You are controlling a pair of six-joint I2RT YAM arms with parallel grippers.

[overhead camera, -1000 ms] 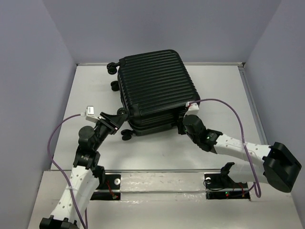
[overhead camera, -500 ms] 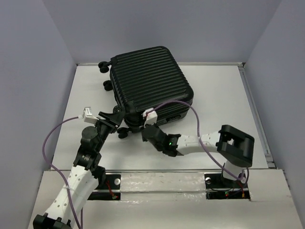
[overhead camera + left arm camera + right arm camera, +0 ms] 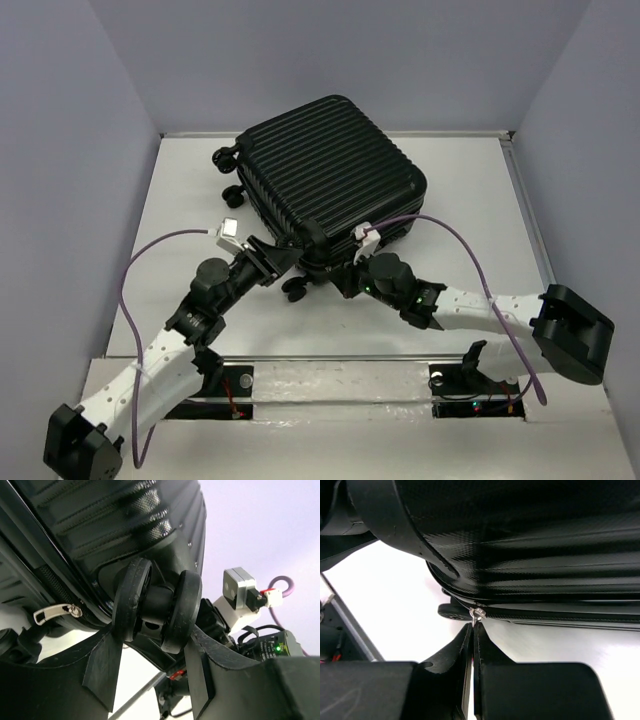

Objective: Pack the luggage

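Observation:
The luggage [image 3: 330, 170] is a black ribbed hard-shell suitcase lying shut and flat on the white table, turned so one corner points toward me. My left gripper [image 3: 283, 262] is at that near corner. In the left wrist view its fingers [image 3: 102, 667] press on both sides of a black double caster wheel [image 3: 157, 607]. My right gripper [image 3: 356, 277] is under the front edge. In the right wrist view it [image 3: 474, 628] is shut on the silver zipper pull [image 3: 477, 613] of the seam. A second zipper pull [image 3: 55, 614] hangs left of the wheel.
Two more casters [image 3: 228, 160] stick out at the suitcase's back left. Grey walls close off the table [image 3: 470, 200] at the back and both sides. A metal rail [image 3: 330, 358] runs along the near edge. The purple cables [image 3: 470, 235] loop over the table.
The suitcase has turned and slid, so its near corner now points toward me. My left gripper moved right with the caster in its grip. My right arm swung left, then partway back, its gripper still at the seam.

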